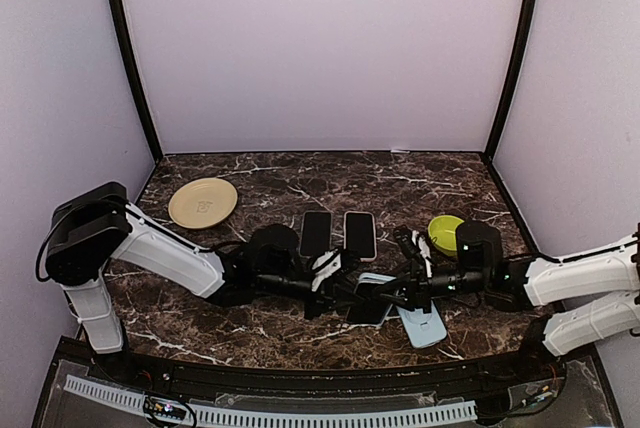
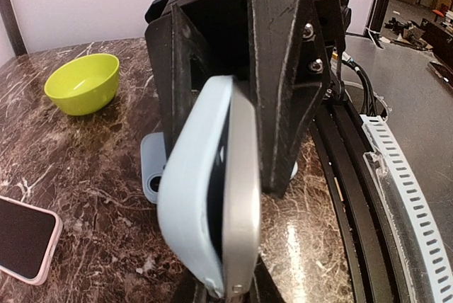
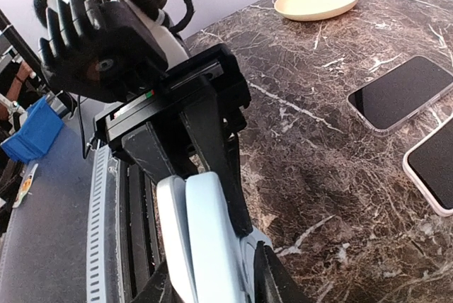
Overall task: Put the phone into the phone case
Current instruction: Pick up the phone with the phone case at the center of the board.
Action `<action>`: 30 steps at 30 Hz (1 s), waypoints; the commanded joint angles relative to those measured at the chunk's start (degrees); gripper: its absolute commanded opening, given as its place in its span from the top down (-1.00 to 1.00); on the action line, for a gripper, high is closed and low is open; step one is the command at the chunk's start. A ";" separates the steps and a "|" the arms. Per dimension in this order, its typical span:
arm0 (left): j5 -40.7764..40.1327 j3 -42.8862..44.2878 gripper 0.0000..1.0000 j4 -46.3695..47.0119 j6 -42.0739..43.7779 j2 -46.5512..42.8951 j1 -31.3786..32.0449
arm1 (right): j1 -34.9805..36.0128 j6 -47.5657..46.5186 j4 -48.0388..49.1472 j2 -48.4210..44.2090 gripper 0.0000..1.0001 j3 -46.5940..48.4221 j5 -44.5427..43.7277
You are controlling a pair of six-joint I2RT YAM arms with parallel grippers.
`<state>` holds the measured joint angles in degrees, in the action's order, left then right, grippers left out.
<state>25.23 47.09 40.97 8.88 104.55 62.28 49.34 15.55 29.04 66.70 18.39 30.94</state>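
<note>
Top view: L tool & R tool meet nose to nose at centre-front of the marble surface. Both are clamped on one bundle: the light-blue phone case w/ the dark phone against it. A second case lies flat just right of the bundle. Two spare phones sit side by side behind, plate at far left, green bowl at right.

L wrist view: bundle is edge-on & above the surface, case on the left, phone's silver edge on the right, standing proud of the case rim, so only partly seated. R tool's black fingers straddle its far end, pinched narrow.

R wrist view: L tool's fingers pinch the opposite end the same way.
</note>
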 commanded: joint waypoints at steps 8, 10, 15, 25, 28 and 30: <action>0.40 5.04 0.71 -3.67 6.14 3.06 0.91 | 0.14 -3.20 0.99 5.55 0.32 4.47 5.14; 0.77 5.22 0.62 -3.11 6.14 3.30 0.91 | 0.14 -3.88 0.32 5.92 0.31 5.28 5.54; 1.09 5.63 0.55 -2.06 6.51 4.27 0.91 | 0.16 -4.71 -1.57 5.67 0.37 6.19 5.40; 0.41 5.89 0.45 -2.02 6.16 5.12 0.87 | 0.14 -7.28 -9.33 2.77 0.91 9.31 4.17; 0.23 5.72 0.35 -2.89 5.83 4.69 0.83 | 0.14 -7.29 -10.28 2.00 0.94 10.00 4.35; 0.31 5.29 0.21 -3.67 5.28 3.89 0.82 | 0.21 -7.40 -11.37 0.98 0.96 10.76 4.67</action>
<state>26.81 51.72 38.89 12.84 108.44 62.19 48.86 6.50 16.05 70.61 25.54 32.45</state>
